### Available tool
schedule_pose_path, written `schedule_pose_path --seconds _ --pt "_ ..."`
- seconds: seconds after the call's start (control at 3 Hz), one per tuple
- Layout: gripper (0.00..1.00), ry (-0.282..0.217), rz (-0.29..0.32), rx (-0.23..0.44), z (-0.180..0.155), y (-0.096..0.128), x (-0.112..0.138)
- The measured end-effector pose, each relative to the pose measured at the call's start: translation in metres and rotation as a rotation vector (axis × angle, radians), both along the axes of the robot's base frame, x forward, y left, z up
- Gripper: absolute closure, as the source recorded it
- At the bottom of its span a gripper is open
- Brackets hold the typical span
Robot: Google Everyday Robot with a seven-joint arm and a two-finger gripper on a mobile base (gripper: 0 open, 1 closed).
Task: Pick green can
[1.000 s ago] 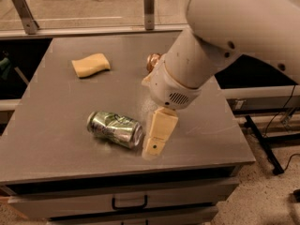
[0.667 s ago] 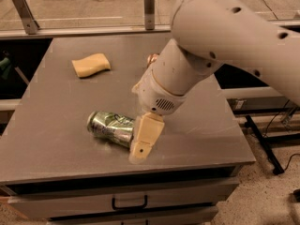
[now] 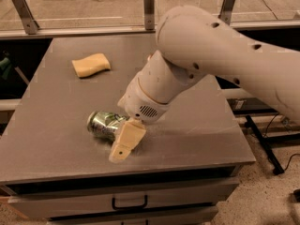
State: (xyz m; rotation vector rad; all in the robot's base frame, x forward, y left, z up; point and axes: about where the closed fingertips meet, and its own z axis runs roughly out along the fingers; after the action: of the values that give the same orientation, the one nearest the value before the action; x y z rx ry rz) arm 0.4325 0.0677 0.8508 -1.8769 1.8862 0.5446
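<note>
Can't make out the right end of the green can [image 3: 103,124], covered by the gripper [image 3: 124,144] over the near side of the table [image 3: 56,144]. Also can't follow the arm [image 3: 225,55] past the right edge.

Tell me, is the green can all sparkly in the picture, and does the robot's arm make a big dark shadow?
In the camera view the green can glints with small bright spots on its metal. The gripper, low against the can's right end near the table's front edge, looks matte with no glare. The table is lit evenly and warmly, and any shadow under the arm is only faint.
</note>
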Motion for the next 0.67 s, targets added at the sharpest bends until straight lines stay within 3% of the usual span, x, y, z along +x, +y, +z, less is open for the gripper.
schedule_pose_path --seconds 0.67 --pt "0.64 -0.021 -0.021 0.008 -0.005 0.002 0.02"
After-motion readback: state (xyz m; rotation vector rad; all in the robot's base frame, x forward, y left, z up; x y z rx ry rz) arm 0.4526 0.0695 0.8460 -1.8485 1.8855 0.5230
